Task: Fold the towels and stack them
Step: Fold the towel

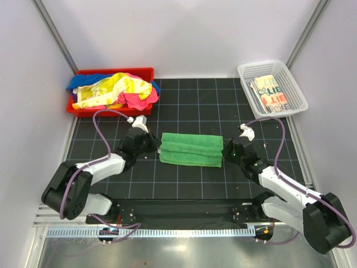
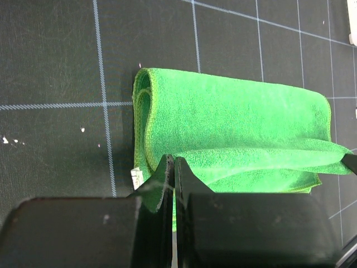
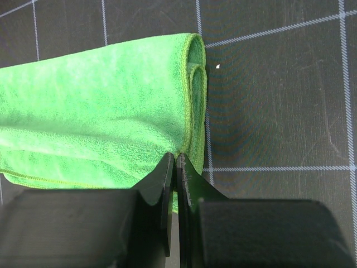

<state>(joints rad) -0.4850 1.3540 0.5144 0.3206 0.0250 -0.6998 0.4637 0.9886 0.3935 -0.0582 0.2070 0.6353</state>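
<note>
Here's your green towel [image 1: 191, 149] in the middle of the black gridded mat [image 1: 189, 106], folded into a long band lying left to right. Several layers are stacked at each rolled end. The left gripper [image 1: 155, 144] sits at the band's left end and the right gripper [image 1: 227, 149] at its right end. Both have their jaws pressed together, right against the short edges of the cloth. From the wrist views you can't tell whether a layer is actually caught between the fingers or the tips are just resting at the hem.

This is soft, light terry. It will sag, drape and slide over itself, and the layers will slip apart if you only catch the top one. Take it at the end corners and bite through every layer at the hemmed edge, not on the fluffy middle.

Count check:
- One green towel on the mat.
- One heap of loose towels [image 1: 120, 89] in the red tray [image 1: 139, 71] at the mat's far left corner. Blue, yellow, pink and a cream print all show, so at least four, but the tangle hides the true number.
- One folded cream printed towel [image 1: 270, 95] visible in the white mesh basket [image 1: 298, 100] at the far right corner. Anything beneath it is hidden.
</note>
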